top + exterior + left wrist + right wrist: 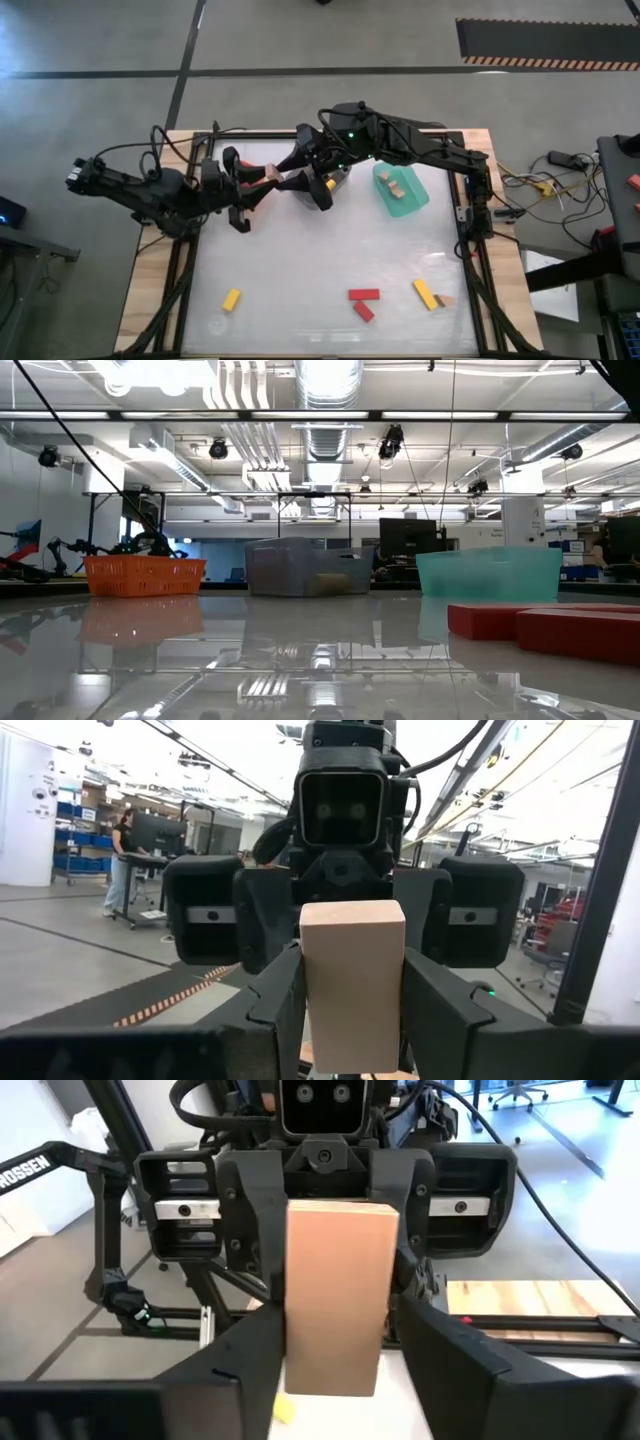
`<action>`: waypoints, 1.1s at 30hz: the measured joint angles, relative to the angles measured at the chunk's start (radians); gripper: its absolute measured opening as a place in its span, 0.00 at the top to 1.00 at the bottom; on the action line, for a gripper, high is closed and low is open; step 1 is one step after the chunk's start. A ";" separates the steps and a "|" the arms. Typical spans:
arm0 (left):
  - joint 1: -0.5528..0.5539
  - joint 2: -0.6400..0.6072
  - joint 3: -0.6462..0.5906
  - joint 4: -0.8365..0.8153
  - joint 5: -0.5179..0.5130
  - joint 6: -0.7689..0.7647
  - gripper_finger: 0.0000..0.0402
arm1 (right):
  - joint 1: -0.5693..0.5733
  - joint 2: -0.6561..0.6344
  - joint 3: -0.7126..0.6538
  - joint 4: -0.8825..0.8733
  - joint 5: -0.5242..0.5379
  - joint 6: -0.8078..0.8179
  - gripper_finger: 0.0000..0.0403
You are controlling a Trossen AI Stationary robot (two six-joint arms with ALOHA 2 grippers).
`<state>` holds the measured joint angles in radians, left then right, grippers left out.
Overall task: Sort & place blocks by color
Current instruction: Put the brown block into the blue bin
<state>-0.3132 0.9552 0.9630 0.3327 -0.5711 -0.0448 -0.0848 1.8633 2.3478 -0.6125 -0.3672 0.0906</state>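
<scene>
A pale tan block hangs in the air over the table's far part, between my two grippers, which face each other. My left gripper comes from the left and is shut on it. My right gripper comes from the right and is open, its fingers standing on either side of the same block. On the near part of the table lie two yellow blocks, two red blocks and a small tan one. My left gripper pinches the tan block between its two fingers by the block's two long side faces. The fingers come level from the table's left. The block is lifted clear of the table and sticks out ahead of the fingers toward the right gripper.
A green bin with tan blocks inside stands at the far right. A grey bin sits mid-far, largely under the right arm in the high view. An orange bin stands at the far left. Wooden table edges frame the white surface.
</scene>
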 joint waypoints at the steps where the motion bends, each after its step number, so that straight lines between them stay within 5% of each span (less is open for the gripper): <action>1: 0.000 0.000 0.000 0.000 -0.003 0.000 0.72 | 0.000 0.000 0.000 0.001 0.000 0.000 0.59; 5: 0.000 0.000 -0.001 0.000 -0.007 0.004 0.71 | -0.001 0.000 0.000 -0.003 -0.003 0.006 0.71; 14: 0.000 0.000 -0.002 0.001 -0.005 -0.002 0.58 | -0.003 0.000 0.000 -0.007 0.002 0.003 0.71; 24: 0.000 -0.028 -0.004 -0.006 -0.012 -0.027 0.55 | -0.018 -0.002 0.000 -0.068 0.000 0.004 0.71; 33: 0.000 -0.087 -0.010 -0.037 -0.038 -0.005 0.55 | -0.078 -0.003 0.004 -0.421 0.029 0.058 0.71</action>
<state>-0.3134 0.8686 0.9534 0.2960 -0.6086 -0.0502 -0.1629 1.8606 2.3516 -1.0337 -0.3386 0.1486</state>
